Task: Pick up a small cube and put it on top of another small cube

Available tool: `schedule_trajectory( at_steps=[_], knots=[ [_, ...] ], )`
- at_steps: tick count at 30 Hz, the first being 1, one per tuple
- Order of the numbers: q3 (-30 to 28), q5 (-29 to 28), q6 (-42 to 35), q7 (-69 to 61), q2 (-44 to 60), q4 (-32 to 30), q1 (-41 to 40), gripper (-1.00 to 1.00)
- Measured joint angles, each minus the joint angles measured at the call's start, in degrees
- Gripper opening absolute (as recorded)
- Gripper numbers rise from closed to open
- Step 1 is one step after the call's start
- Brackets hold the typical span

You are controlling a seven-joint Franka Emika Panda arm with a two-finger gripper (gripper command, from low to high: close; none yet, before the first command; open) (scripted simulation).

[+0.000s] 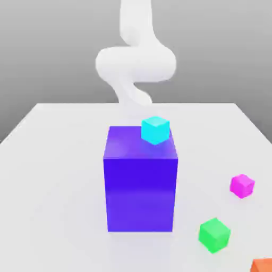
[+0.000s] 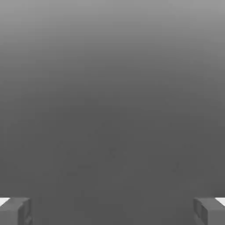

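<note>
Beside the big blue-violet block (image 1: 140, 180), toward the exterior view's right, you have the small cube (image 1: 242, 186) on the desk (image 1: 53, 175); cyan cube (image 1: 155, 129) atop block; orange item (image 1: 263, 265) cut off; claw (image 2: 112, 210) open, empty.

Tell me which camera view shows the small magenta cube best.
The exterior view. There the small magenta cube sits in plain sight on the white table, toward the exterior view's right, apart from the green cube and the big blue-violet block. The hand view gives grey ground between the open fingers, with no cube.
</note>
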Motion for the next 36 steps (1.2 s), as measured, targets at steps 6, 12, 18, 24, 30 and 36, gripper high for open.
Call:
schedule_trajectory(
  at_steps=[6, 12, 18, 24, 30, 36],
  knots=[
    [11.4, -2.9, 7.5, 8.2, 12.9, -6.4, 1.5, 0.0],
    [21.7, -6.6, 14.7, 16.7, 25.3, -12.5, 3.8, 0.0],
    [29.5, -11.0, 21.8, 25.7, 38.0, -18.6, 9.5, 0.0],
    [30.7, -14.9, 28.4, 32.9, 48.6, -22.5, 16.1, 0.0],
    [20.3, -26.9, 33.0, 42.3, 56.0, -20.5, 24.1, 0.0],
    [11.8, -34.2, 36.1, 47.8, 60.6, -19.0, 31.0, -1.0]
  ],
)
